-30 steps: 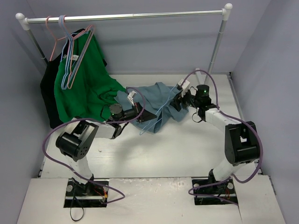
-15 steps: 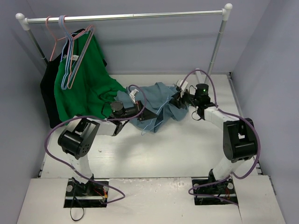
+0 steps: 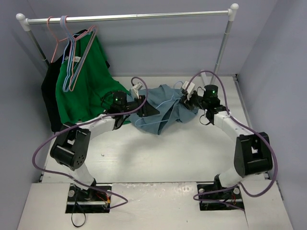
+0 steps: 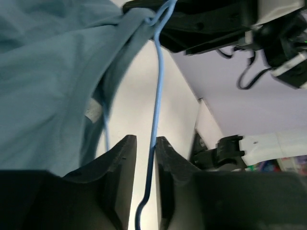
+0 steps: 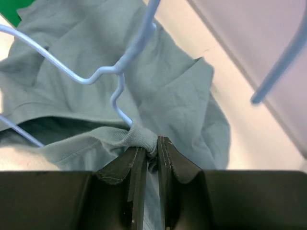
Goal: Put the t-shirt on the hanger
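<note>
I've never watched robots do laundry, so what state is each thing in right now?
Dusty grey-blue cotton t-shirt: crumpled, held up by its collar.
Thin light-blue wire hanger: partly threaded into the t-shirt, not on the metal rail.
Left tool: opening around the hanger wire.
Right tool: shut on the t-shirt collar.
Bright green shirt: hanging from the rail.
Black garment: hanging behind the green shirt.

T-shirt [image 3: 160, 109] heaped on table [image 3: 168, 153], frame centre. Left gripper [image 3: 144, 106] at its left edge, right gripper [image 3: 185, 98] at its right. Hanger [image 4: 157, 72] wire crosses the shirt. Hung garments [image 3: 88, 84] on rail [image 3: 129, 17], upper left.
</note>
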